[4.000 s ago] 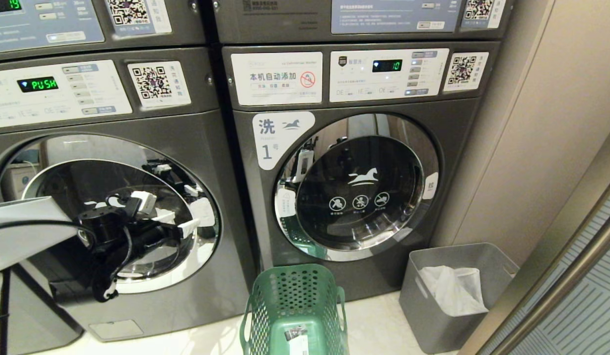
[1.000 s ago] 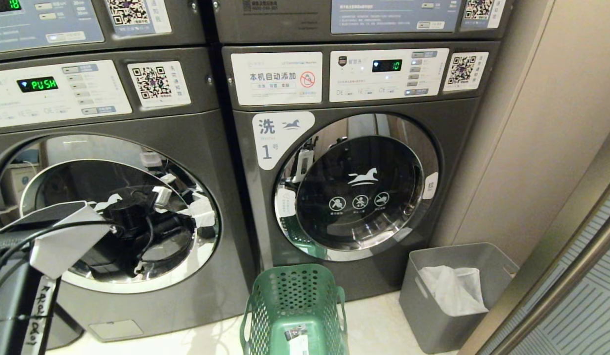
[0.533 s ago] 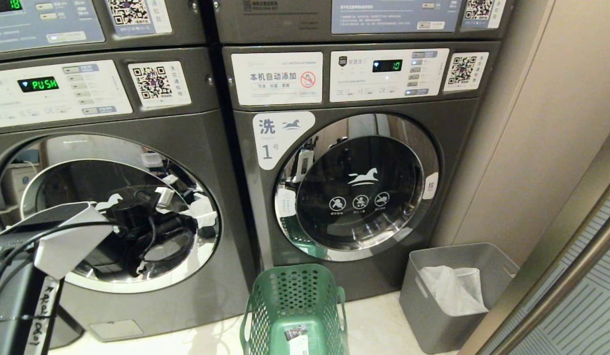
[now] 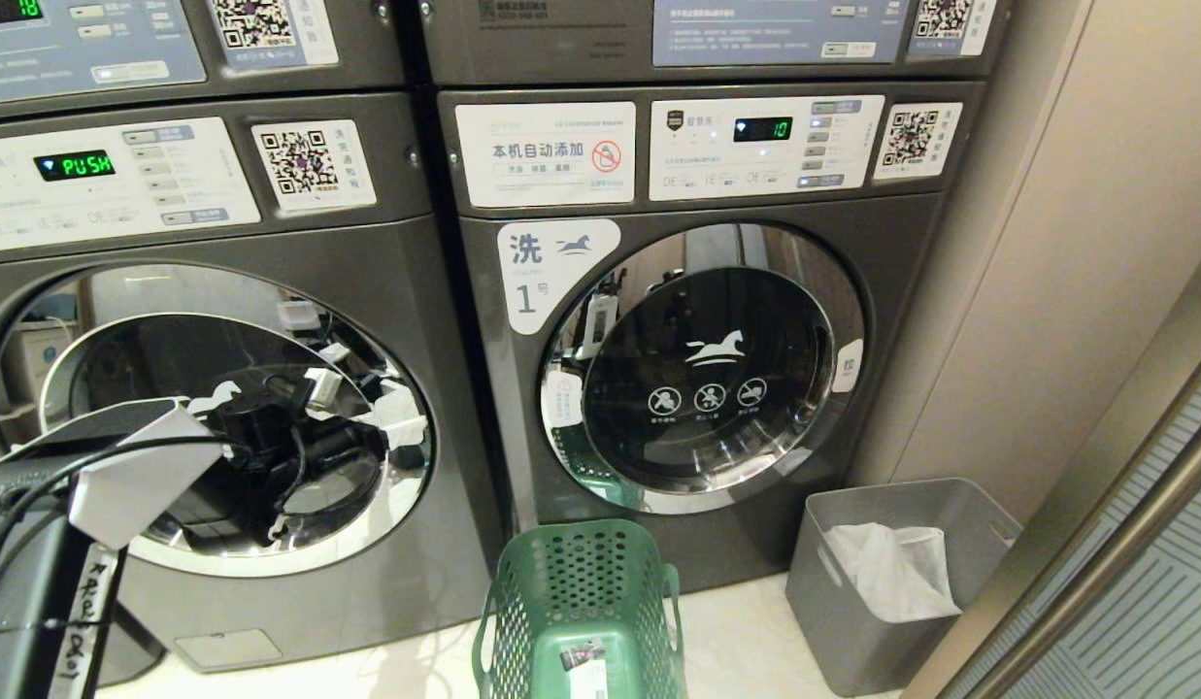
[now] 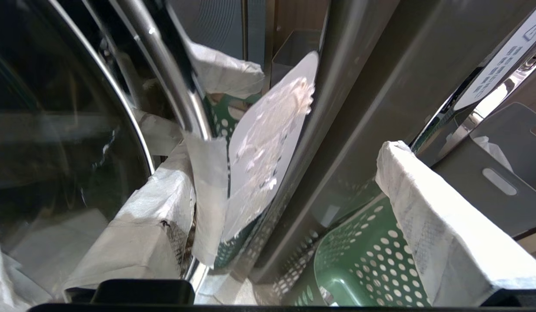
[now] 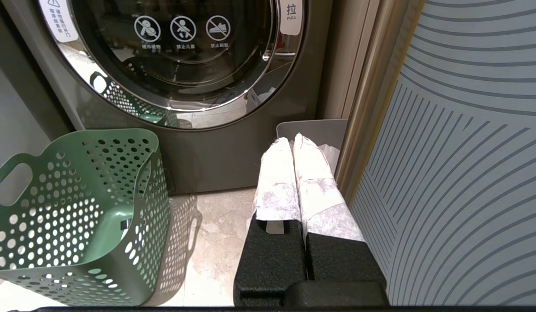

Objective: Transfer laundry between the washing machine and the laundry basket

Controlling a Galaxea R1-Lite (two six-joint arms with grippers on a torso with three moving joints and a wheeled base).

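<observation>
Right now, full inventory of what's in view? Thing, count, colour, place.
Washing machines: two lower units, dark grey, side by side, round doors shut; more units stacked above.
Laundry basket: one, green, perforated, on the floor before the machines.
Bin: one, grey, on the floor right of the machines, white liner inside.
Left tool: open, at the left machine's door rim.
Right tool: shut, empty, low near the bin.

The washing machine [image 4: 702, 320] is finished in matt dark-grey metal, its door ringed in mirror-bright chrome around glossy dark glass. The laundry basket [image 4: 581, 602] is moulded in smooth, perforated green plastic, and the bin [image 4: 838, 582] in matt grey plastic. The right gripper [image 6: 293, 143] fingers are wrapped in rough white fabric-like tape over textured black bodies.
</observation>
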